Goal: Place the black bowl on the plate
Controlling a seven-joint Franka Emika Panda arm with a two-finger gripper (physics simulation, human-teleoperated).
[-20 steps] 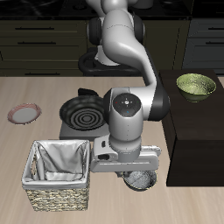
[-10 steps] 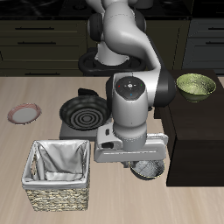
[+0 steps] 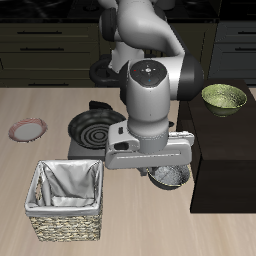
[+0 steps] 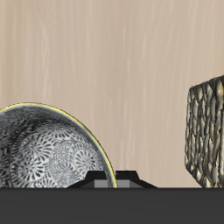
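The black bowl [image 3: 171, 178], dark outside with a grey mottled inside, hangs just above the table under my gripper [image 3: 160, 174], which is shut on its rim. In the wrist view the bowl [image 4: 48, 156] fills the area right beside the gripper [image 4: 114, 180], and its yellowish rim edge shows. The plate [image 3: 27, 129], small with a pinkish-red rim, lies on the table far off to the side, beyond the frying pan. My arm's large body hides part of the bowl from the exterior view.
A black ridged frying pan [image 3: 94, 129] sits on a grey base between bowl and plate. A woven basket [image 3: 67, 200] with a white liner stands near the front edge, seen also as the basket [image 4: 208, 131]. An olive-green bowl [image 3: 224, 98] rests on a dark block [image 3: 225, 160].
The gripper has risen with the black bowl and drifted slightly toward the dark block; the bowl now hangs higher above the table than a second ago.
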